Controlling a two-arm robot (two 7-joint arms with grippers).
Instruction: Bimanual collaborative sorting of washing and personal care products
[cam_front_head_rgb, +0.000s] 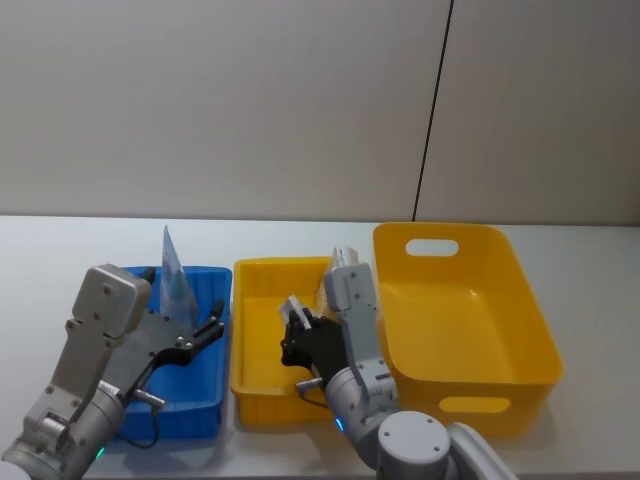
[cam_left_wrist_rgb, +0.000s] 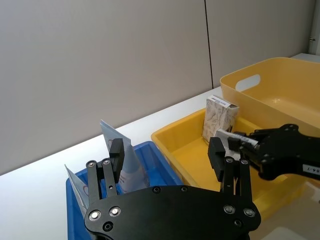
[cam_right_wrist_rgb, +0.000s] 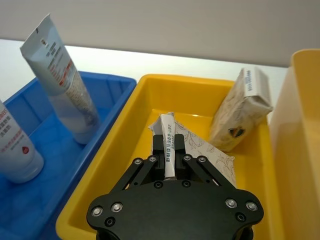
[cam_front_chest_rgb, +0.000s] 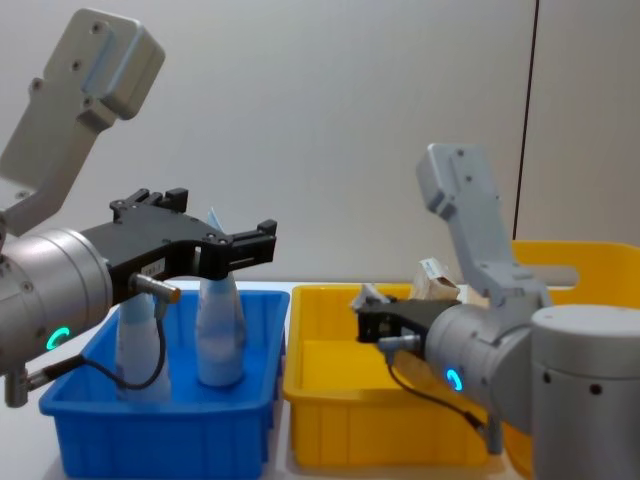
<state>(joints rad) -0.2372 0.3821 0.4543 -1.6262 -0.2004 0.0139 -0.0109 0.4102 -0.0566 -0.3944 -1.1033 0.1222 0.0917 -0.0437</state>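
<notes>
We see our left pincer spread over the blue bin, where tubes stand upright. Our right pincer pinches a carton above the small yellow bin; another carton leans inside.

L gripper spread — tubes in blue bin.

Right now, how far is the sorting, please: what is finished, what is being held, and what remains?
Done: nothing yet; two pale blue tubes stand in the blue bin, and one white carton leans in the small yellow bin. In hand: the right gripper is shut on a second carton above that bin; the left gripper hovers open over the blue bin. Left: release that carton in the large yellow basket, then move the other carton and the tubes there.
</notes>
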